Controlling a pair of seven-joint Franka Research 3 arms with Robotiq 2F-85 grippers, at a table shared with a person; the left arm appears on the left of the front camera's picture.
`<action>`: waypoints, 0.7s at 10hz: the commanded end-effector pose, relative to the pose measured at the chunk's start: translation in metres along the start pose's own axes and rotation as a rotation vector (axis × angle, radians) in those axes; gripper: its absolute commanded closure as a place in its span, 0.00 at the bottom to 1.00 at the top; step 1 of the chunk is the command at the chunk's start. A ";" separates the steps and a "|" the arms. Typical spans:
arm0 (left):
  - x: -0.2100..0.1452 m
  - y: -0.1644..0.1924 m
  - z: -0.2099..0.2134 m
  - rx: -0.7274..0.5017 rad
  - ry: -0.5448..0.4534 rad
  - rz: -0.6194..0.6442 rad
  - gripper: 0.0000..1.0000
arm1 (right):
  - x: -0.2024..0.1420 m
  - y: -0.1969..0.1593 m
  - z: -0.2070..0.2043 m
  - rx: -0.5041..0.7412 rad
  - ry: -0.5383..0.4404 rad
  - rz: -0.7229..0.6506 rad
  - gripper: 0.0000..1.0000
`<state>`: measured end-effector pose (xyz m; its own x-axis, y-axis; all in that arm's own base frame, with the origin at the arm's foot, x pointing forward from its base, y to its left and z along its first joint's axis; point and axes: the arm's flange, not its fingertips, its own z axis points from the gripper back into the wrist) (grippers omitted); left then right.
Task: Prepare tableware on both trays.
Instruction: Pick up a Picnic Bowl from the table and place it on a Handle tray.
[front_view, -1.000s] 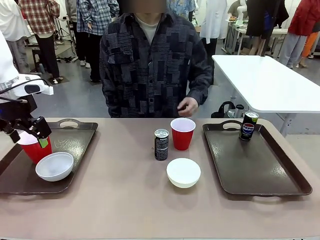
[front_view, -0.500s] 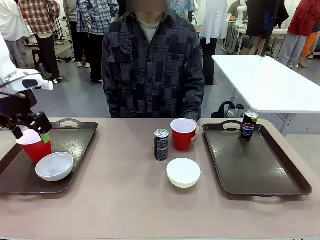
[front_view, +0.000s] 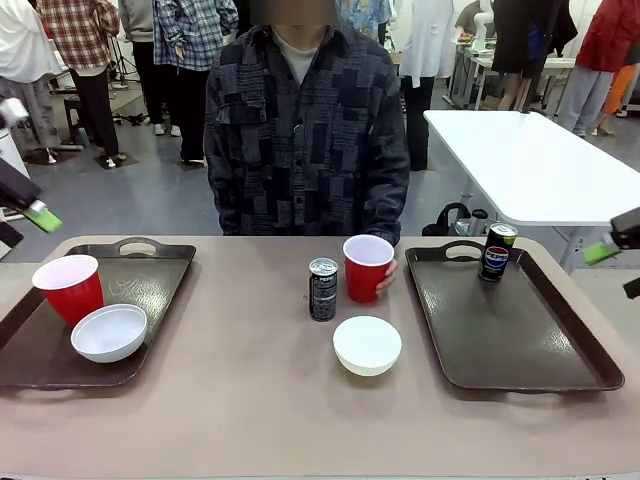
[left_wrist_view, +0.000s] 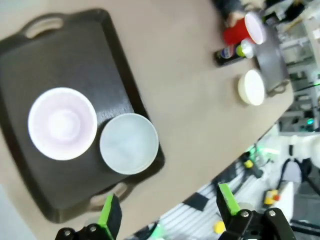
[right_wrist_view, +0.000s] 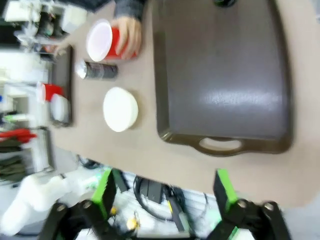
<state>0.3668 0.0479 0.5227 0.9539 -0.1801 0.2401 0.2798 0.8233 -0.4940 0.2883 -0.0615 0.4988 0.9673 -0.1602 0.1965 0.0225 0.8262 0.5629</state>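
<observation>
On the left tray (front_view: 150, 290) stand a red cup (front_view: 68, 288) and a white bowl (front_view: 110, 332). My left gripper (front_view: 25, 222) hangs open above that tray's left end, apart from the cup; its wrist view looks down on cup (left_wrist_view: 62, 123) and bowl (left_wrist_view: 129, 143). Between the trays stand a dark can (front_view: 322, 289), a second red cup (front_view: 366, 267) with the person's hand (front_view: 388, 272) around it, and a white bowl (front_view: 367, 344). The right tray (front_view: 510, 330) carries a can (front_view: 497, 252) at its far end. At the right edge my right gripper (front_view: 618, 268) is open and holds nothing.
The person stands at the far side behind the middle cup. A white table (front_view: 540, 160) stands behind the right tray. The right tray's near part (right_wrist_view: 225, 75) is bare. Bare tabletop (front_view: 250, 400) runs along the front.
My left gripper has lifted up and to the left, away from the red cup on the left tray. My right gripper has come into view. The person's hand has closed around the middle red cup.
</observation>
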 end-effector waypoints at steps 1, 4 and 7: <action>-0.018 0.037 0.014 -0.119 -0.068 0.092 0.00 | 0.003 0.036 -0.009 -0.097 0.051 0.012 0.00; -0.044 0.098 0.038 -0.221 -0.174 0.217 0.00 | 0.025 0.103 -0.036 -0.161 0.166 -0.013 0.00; -0.063 0.155 0.050 -0.332 -0.237 0.279 0.00 | 0.039 0.128 -0.082 -0.302 0.195 -0.041 0.00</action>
<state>0.3352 0.2017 0.4762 0.9580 0.1872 0.2172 0.0463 0.6466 -0.7615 0.3364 0.0785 0.5168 0.9959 -0.0862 0.0257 0.0718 0.9337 0.3508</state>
